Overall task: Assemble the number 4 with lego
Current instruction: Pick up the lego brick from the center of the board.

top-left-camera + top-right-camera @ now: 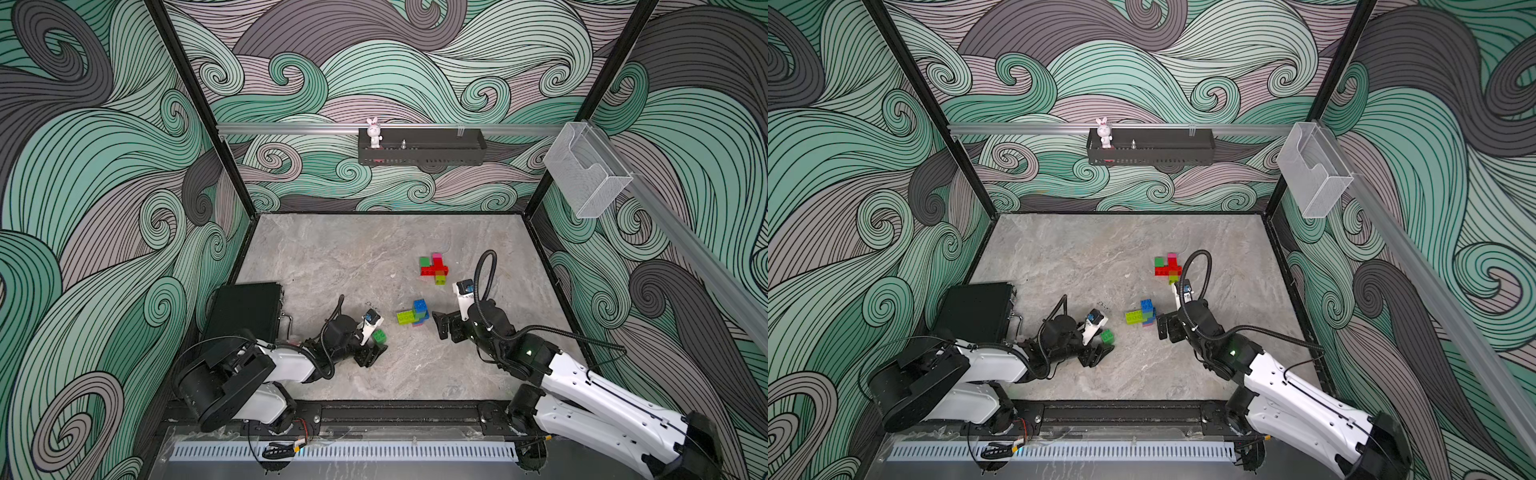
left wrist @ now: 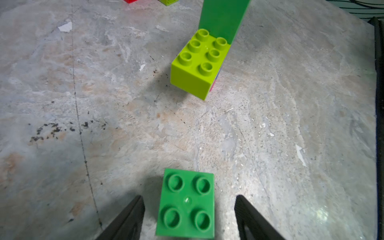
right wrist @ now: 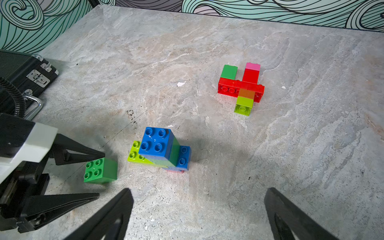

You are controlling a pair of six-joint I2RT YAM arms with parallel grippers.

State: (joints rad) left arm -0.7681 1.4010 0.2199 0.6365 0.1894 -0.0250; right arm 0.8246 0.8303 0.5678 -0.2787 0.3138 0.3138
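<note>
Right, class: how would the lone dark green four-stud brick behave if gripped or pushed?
The green brick looks like rigid moulded plastic, so it probably won't deform when gripped. Its smooth, glossy sides might slip in a light grip. Sitting flat and boxy on the table, it would likely slide, not roll, when pushed.

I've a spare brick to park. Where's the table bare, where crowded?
Bare: the far-left stretch of the grey marbled tabletop between the back wall, the black case and the red cross-shaped brick assembly. Crowded: between the left gripper, straddling a green square brick, and the right gripper, by the blue-topped brick stack.
</note>
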